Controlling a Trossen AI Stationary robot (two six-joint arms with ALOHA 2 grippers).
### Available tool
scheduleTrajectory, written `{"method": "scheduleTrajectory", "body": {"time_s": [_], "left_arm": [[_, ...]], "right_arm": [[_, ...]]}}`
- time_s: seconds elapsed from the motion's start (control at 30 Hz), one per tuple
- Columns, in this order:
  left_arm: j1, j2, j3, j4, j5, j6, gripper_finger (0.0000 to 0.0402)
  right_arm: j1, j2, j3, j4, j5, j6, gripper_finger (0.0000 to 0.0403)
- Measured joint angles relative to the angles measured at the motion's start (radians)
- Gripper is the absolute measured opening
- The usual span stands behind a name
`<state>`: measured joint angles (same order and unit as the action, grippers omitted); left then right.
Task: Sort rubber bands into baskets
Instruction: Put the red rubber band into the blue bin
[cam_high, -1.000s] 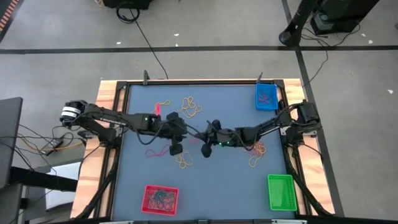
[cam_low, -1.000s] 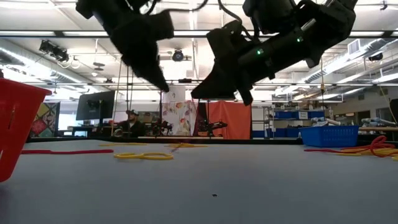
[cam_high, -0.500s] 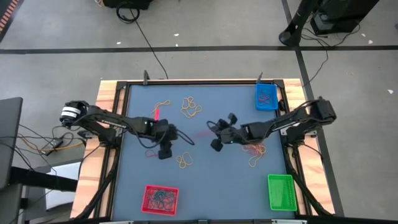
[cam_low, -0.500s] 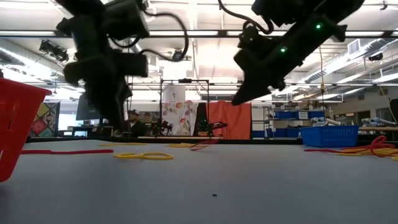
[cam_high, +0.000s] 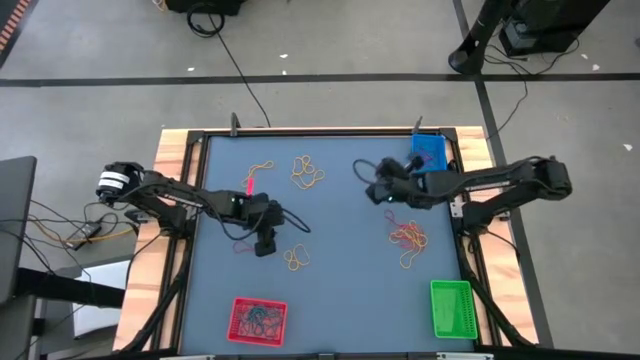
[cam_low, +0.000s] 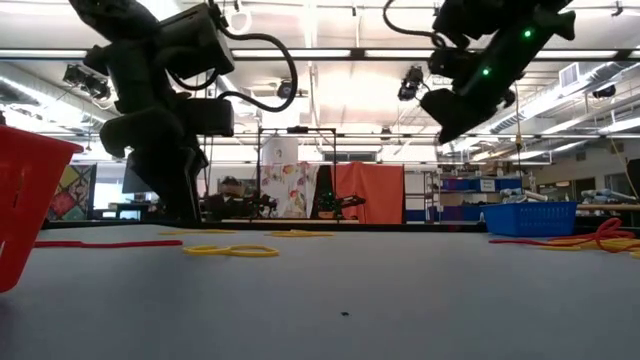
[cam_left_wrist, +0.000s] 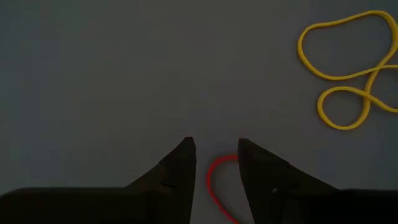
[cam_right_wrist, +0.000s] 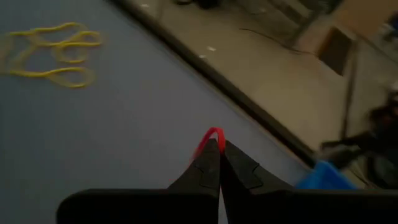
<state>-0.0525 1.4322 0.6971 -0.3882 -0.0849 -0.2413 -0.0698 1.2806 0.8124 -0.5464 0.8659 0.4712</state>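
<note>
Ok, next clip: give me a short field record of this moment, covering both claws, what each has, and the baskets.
left claw: open, low over the mat, fingers either side of a red band
right claw: shut on a red band, raised, near the blue basket
red basket: near edge, holds bands
green basket: near right corner
loose bands: yellow cluster at far middle, mixed pile at right

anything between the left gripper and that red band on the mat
Nothing visible does. The left gripper is open, low over the mat, and the red rubber band lies right between its fingers.
</note>
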Motion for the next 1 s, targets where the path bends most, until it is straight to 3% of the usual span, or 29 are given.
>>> {"method": "scheduleTrajectory", "body": {"time_s": [0.43,0.6,0.8,1.0], "left_arm": [[-0.001,0.000,0.000,0.033,-0.001,-0.047,0.0124],[-0.002,0.000,-0.001,0.054,-0.013,-0.052,0.0124],[-0.014,0.000,-0.001,0.198,-0.018,-0.073,0.0124],[-0.015,0.000,-0.001,0.182,-0.018,-0.073,0.0124]], "right_arm": [[-0.238,-0.171,0.000,-0.238,0.117,0.006,0.0010],[-0.300,-0.165,0.000,-0.274,0.118,0.016,0.0010],[-0.345,-0.129,-0.001,-0.270,0.140,0.023,0.0010],[-0.393,-0.104,-0.001,-0.266,0.203,0.025,0.0010]]}}
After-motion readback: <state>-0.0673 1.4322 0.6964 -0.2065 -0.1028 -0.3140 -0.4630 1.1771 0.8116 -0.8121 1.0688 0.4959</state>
